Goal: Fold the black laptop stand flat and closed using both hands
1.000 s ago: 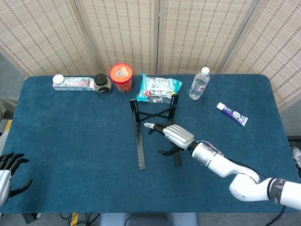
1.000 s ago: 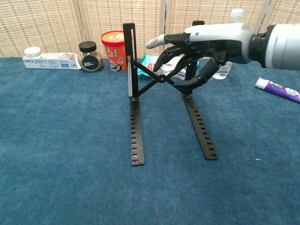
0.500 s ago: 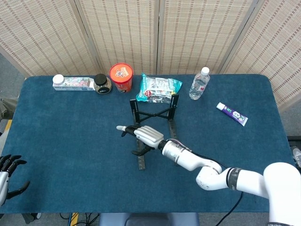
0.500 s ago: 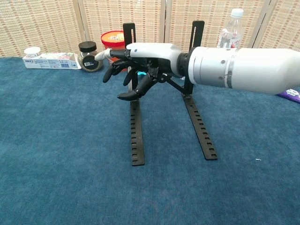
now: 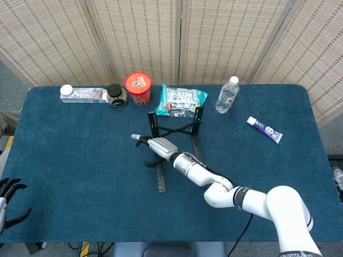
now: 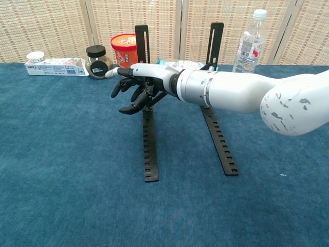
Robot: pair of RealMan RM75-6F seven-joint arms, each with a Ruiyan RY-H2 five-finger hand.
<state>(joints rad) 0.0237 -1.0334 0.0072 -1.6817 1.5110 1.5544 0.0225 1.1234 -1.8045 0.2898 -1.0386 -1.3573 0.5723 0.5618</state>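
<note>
Black fingers of the right hand are spread and slightly curled, holding nothing, poised at the left upright of the black laptop stand; contact cannot be confirmed. Its white arm reaches across the stand from the right, palm down. Stand sits unfolded at mid-table on the blue table, uprights raised. Left hand hovers over the table's near-left edge, fingers apart, empty.
</note>
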